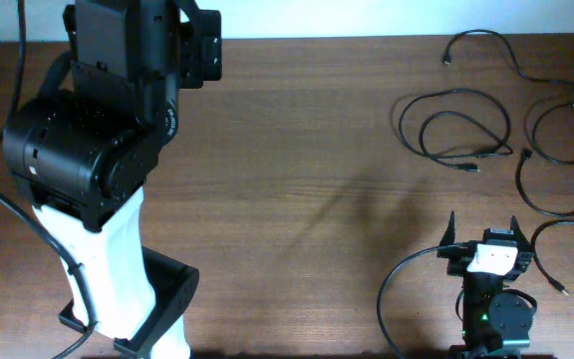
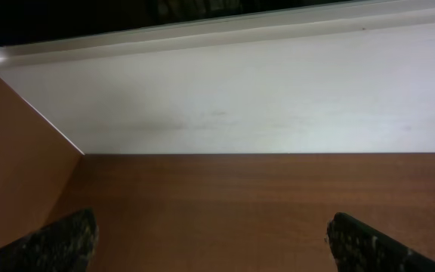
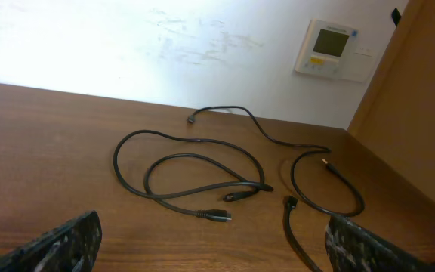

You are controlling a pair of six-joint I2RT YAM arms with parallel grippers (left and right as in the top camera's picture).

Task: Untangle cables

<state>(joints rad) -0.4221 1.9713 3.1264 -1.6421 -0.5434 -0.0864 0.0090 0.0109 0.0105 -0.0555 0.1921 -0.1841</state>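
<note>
1. Two finger pairs are cropped by the wrist views' bottom edges; only the tips show.
2. Right gripper point(image 1: 482, 227): jaws spread wide, empty, touching nothing.
3. Left gripper point(image 2: 211, 245): jaws also wide apart, empty, facing bare table point(image 2: 263, 196) and white wall point(image 2: 240, 98).
4. Cables point(image 1: 461, 130) lie as loose curls ahead of right gripper, near table's far-right corner. One runs off right wrist view's bottom.

Bare desk point(image 1: 297, 150) stretches open between the arms, free for passage. The bulky left arm point(image 1: 88, 150) fills the left side. Loose cables point(image 1: 461, 130) (thin, lying flat) sprawl across the far right corner ahead of the right gripper point(image 1: 483, 221), its fingers point(image 3: 59, 245) spread, hemmed by wall point(image 3: 127, 45) and side panel point(image 3: 421, 113).
</note>
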